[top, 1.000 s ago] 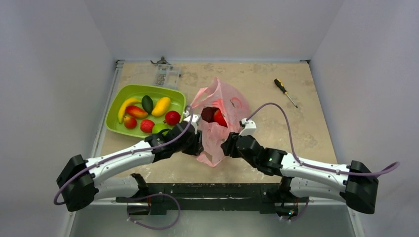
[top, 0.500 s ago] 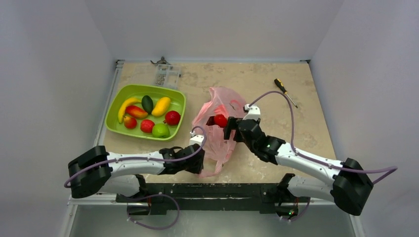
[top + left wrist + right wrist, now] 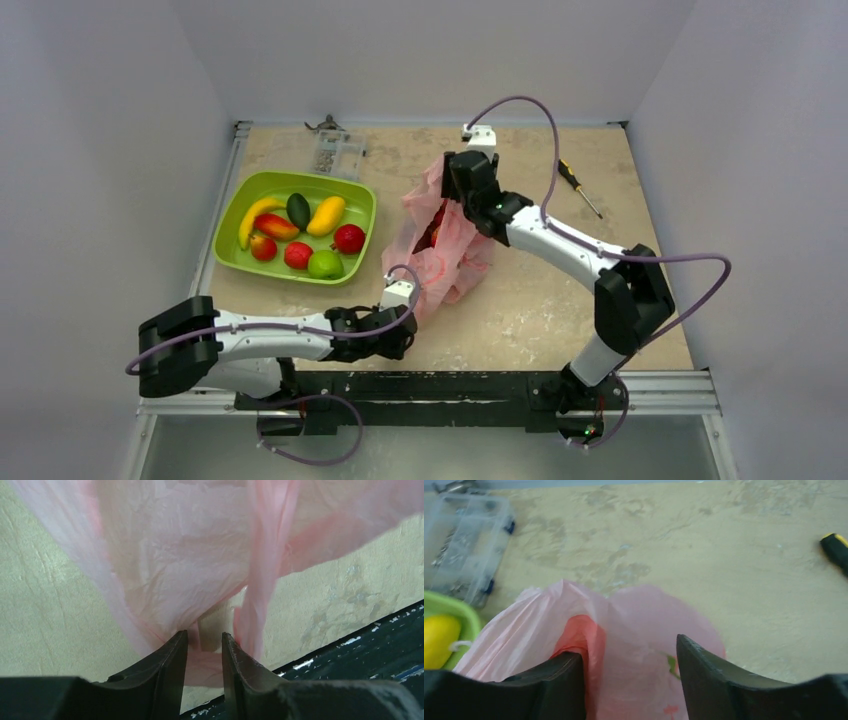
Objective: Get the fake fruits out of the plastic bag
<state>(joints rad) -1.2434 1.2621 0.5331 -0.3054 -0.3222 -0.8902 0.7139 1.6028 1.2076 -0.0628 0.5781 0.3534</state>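
Your right arm is no longer at the near side of the thin, crinkled, translucent pink plastic bag (image 3: 452,258). A moment ago it reached in low at the mouth, and now it stretches across to the bag's far end and stands over it. The right fingers (image 3: 561,680) are apart with the bag's upper bulge between them. You cannot tell whether they press on the film.

Your left arm has dropped back toward the near edge of the stone-patterned desk (image 3: 545,300). The left fingers (image 3: 172,672) are nearly together, with a gap still between them and the pink film loose at the bag's near end.

The bag now lies stretched between your two arms on the middle of the desk. A red shape (image 3: 580,632) shows through the film, likely one of the fruits.

The other small glossy fake fruits (image 3: 348,238) rest in the lime-green rectangular plastic tray (image 3: 222,238), just left of the bag.

This looks like a re-grip for tipping or shaking the bag. At least one fruit probably remains inside, so the task is unfinished.
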